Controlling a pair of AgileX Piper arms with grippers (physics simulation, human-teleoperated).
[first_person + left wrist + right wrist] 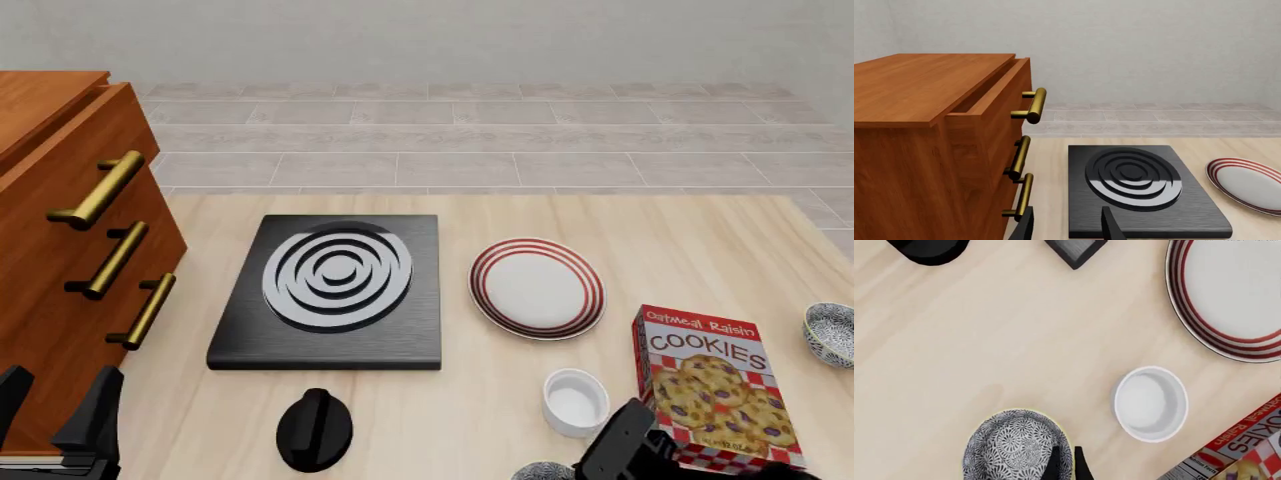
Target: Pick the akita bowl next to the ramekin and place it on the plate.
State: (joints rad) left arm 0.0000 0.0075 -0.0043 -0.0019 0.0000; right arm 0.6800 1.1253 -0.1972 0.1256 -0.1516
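The wooden table [694, 240] carries a brown drawer cabinet [60, 260] at the left, then the black stove [334, 295], the plate [537, 287], a cookie box [714, 390], the empty ramekin [575, 402] and a black knob [315, 430]. A second speckled bowl [830, 333] sits at the right edge. The akita bowl [1017, 446] lies just beside the ramekin, mostly in sight only in the right wrist view. The right gripper [1066, 465] has its fingers nearly together over the bowl's rim; whether they pinch it, I cannot tell. The left gripper [1066, 225] is spread, empty.
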